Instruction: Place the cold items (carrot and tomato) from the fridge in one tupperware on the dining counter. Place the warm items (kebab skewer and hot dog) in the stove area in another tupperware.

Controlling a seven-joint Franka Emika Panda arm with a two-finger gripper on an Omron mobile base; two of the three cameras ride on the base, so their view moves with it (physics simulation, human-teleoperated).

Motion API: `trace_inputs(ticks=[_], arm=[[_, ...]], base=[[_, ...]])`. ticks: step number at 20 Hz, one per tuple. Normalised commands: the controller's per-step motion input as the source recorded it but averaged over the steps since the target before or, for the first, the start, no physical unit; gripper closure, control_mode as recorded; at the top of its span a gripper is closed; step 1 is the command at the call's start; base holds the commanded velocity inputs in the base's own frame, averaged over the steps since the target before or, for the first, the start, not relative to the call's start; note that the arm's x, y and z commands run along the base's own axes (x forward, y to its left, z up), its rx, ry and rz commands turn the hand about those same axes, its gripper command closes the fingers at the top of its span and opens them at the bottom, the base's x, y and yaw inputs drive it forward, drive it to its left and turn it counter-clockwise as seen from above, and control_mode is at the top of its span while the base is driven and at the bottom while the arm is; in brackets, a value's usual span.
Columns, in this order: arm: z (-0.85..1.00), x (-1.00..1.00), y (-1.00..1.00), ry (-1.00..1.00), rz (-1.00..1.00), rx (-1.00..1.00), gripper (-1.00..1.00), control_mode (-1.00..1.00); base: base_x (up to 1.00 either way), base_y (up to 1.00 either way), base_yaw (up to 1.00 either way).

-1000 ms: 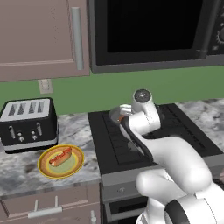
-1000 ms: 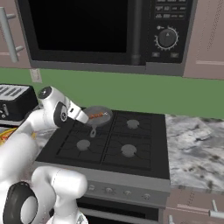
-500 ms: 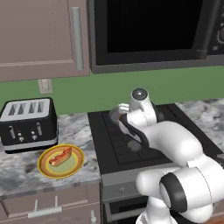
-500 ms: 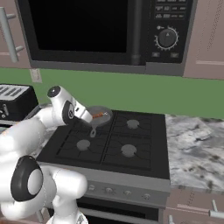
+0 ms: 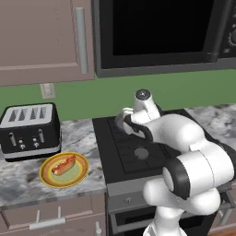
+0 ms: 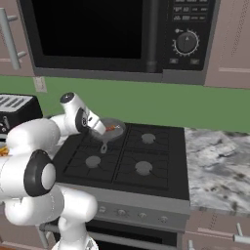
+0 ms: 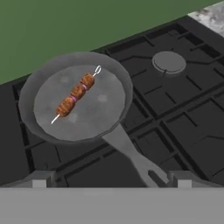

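While the hot dog [image 5: 63,165] waits on its plate [image 5: 48,179] left of the stove [image 5: 117,152] in the left base view, the arm reaches over the far burners. In the right base view the skewer [image 6: 111,128] lies in the pan [image 6: 100,136]. In the hand view the gripper [image 7: 109,180] stands open; the skewer lies ahead, its long axis slanting far-right to near-left, so the wrist likely needs turning

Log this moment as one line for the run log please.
phase: approaching kebab skewer | gripper: open, above pan handle, holding nothing | skewer: lying in pan on stove | hot dog: on yellow plate beside toaster
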Motion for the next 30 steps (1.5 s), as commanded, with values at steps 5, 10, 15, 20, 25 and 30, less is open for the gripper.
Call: trace_inputs(ticks=[5, 10, 15, 20, 25, 30], arm=[[-0.24, 0.21, 0.00, 0.00, -0.02, 0.00, -1.00, -1.00], [-0.22, 0.22, 0.00, 0.01, -0.01, 0.01, -1.00, -1.00], [-0.16, 0.25, 0.00, 0.03, -0.01, 0.00, -1.00, -1.00], [-0.15, 0.27, 0.00, 0.04, -0.01, 0.00, -1.00, -1.00], [-0.11, 0.30, 0.00, 0.06, -0.02, 0.01, -1.00, -1.00], [-0.15, 0.24, 0.00, 0.05, -0.01, 0.01, -1.00, -1.00]], base=[[0.00, 0.00, 0.00], [0.00, 0.00, 0.00], [0.00, 0.00, 0.00], [0.00, 0.00, 0.00], [0.00, 0.00, 0.00], [0.00, 0.00, 0.00]])
